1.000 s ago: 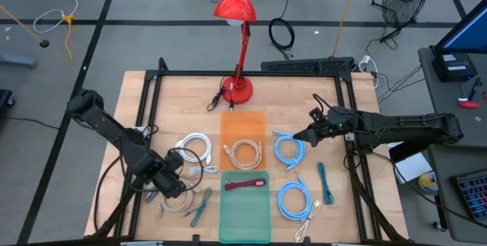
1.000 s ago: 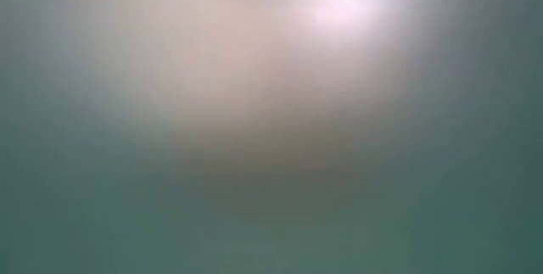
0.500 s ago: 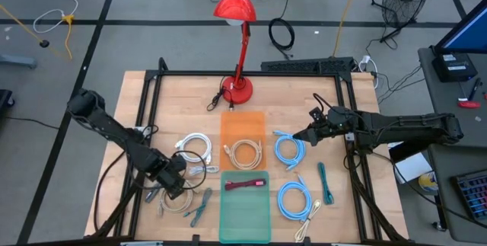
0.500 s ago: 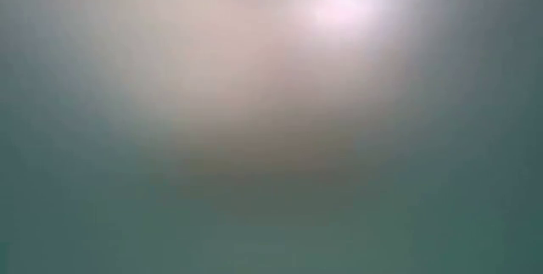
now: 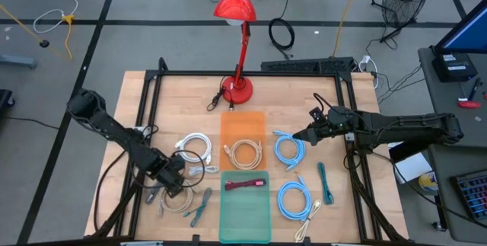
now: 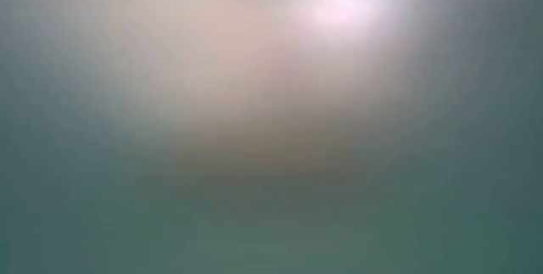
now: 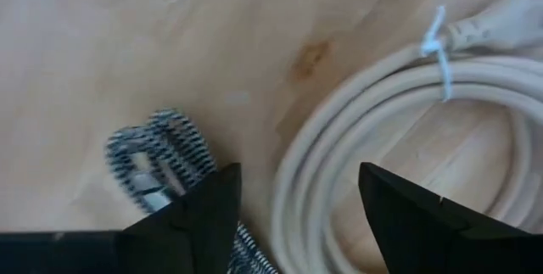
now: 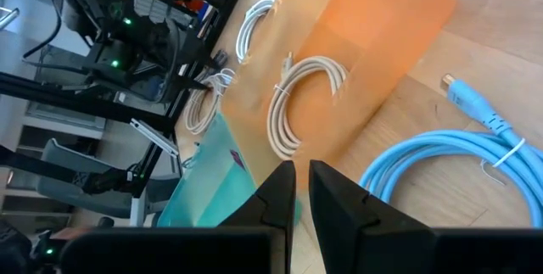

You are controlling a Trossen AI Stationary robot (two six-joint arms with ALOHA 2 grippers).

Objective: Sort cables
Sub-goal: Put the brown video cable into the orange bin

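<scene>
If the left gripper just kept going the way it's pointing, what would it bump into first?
Most likely the beige cable coil: the open left gripper looks down at its near edge, with bare wooden table around it. A black-and-white braided cable lies just beside one finger. Depth is hard to judge.

Light-blue (image 5: 289,148), beige (image 5: 245,153), white coils (image 5: 193,143), flat on table

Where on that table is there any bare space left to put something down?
Bare wood lies behind the cables, on both sides of the red lamp, and at the table's left rear. The front is crowded: coils flank the orange sheet and green sheet.
</scene>
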